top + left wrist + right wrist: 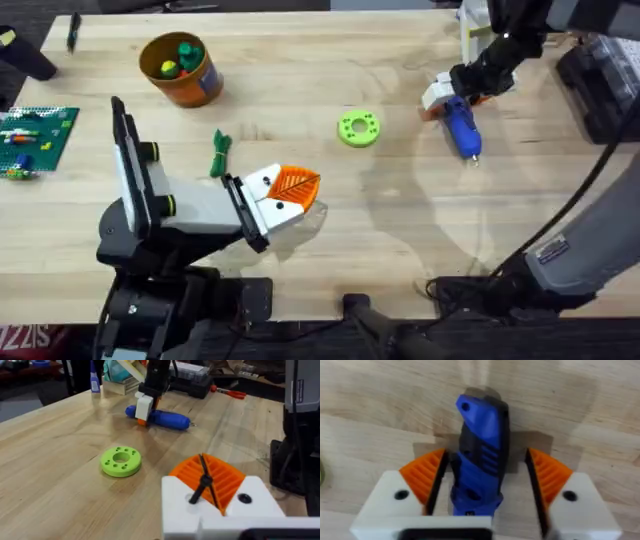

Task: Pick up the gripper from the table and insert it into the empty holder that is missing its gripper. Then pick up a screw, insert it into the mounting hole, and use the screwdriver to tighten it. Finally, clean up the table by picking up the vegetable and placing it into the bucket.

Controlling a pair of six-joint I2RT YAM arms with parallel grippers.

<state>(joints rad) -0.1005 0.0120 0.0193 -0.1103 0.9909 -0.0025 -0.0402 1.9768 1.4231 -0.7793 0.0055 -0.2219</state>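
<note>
Straddling the screwdriver with its orange pads spread and apparently not yet touching the handle, the right gripper risks rolling the round tool aside if one pad meets it first, while the left gripper, clenched on nothing, idles well apart from the screwdriver.

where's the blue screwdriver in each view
overhead: screwdriver at upper right, under the right gripper.
left wrist: far across the table, screwdriver lying flat behind the green ring.
right wrist: centre, screwdriver between the open jaws.
Shared landmark: the green ring.
</note>
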